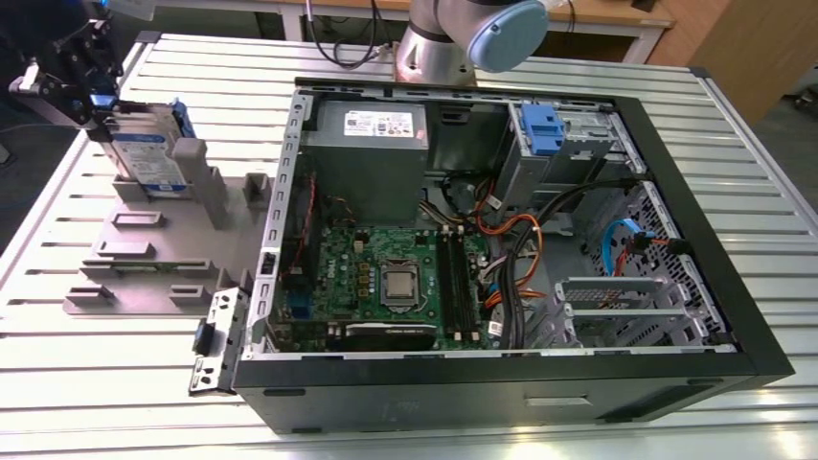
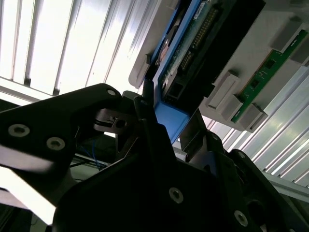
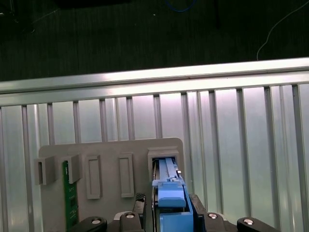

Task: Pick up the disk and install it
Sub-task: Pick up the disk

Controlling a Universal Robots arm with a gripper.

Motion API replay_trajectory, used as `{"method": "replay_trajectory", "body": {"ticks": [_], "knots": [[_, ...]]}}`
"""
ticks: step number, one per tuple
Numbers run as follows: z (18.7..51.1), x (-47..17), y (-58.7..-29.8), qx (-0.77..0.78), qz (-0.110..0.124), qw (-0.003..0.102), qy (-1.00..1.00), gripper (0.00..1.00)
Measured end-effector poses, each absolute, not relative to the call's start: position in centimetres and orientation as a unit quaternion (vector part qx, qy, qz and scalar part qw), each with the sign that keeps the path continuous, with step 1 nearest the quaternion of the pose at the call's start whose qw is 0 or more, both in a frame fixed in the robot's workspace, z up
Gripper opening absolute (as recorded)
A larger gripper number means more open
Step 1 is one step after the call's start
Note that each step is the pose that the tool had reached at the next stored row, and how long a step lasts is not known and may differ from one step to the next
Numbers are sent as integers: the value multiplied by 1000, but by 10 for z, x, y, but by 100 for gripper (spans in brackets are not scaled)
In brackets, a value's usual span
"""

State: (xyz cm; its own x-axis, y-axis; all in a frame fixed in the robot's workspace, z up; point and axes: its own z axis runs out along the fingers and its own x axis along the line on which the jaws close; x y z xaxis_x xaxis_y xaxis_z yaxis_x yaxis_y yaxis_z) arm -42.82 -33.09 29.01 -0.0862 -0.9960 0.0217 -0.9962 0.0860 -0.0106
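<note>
Gripper (image 3: 170, 215) downward — part open around upright disk (image 1: 145, 158)

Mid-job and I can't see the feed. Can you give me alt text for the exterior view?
The gripper is at the top edge of the disk, which stands upright in a grey fixture on the slatted table, at the exterior view's left. Toward the exterior view's right lies the open computer case, its motherboard exposed.
</note>
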Motion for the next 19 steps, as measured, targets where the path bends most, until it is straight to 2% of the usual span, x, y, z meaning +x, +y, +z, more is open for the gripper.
{"method": "replay_trajectory", "body": {"ticks": [8,9,19], "knots": [[290,-428,-331,676,11,4,-737,45],[290,-428,-331,676,11,4,-737,38],[290,-428,-331,676,11,4,-737,37]]}}
